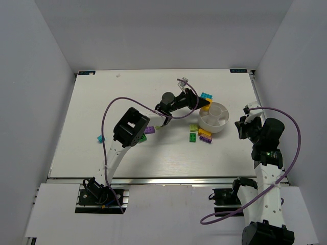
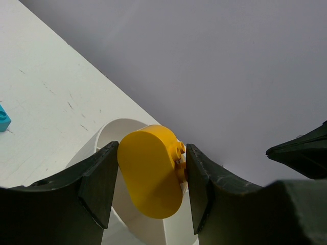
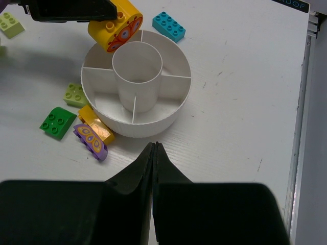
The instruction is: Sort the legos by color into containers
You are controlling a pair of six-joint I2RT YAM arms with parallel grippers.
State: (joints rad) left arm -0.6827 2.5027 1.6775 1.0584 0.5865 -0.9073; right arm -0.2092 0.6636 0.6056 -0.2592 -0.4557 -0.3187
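My left gripper [image 2: 152, 184] is shut on an orange rounded brick [image 2: 150, 176] and holds it over the far-left rim of the white divided bowl [image 1: 214, 118]. In the right wrist view the brick [image 3: 115, 26] hangs above the bowl's rim [image 3: 135, 125]; the compartments that show are empty. My right gripper [image 3: 154, 148] is shut and empty, just to the right of the bowl. Beside the bowl lie an orange brick [image 3: 95, 124], a purple brick [image 3: 91, 141], a dark green brick [image 3: 57, 122], a lime brick [image 3: 75, 94] and a cyan brick [image 3: 168, 26].
Another lime brick [image 3: 10, 23] lies further left. A cyan brick [image 1: 100, 139] sits at the table's left, and a purple brick [image 1: 149, 130] by the left arm. The table's right edge rail [image 3: 306, 76] runs about a bowl's width from the bowl.
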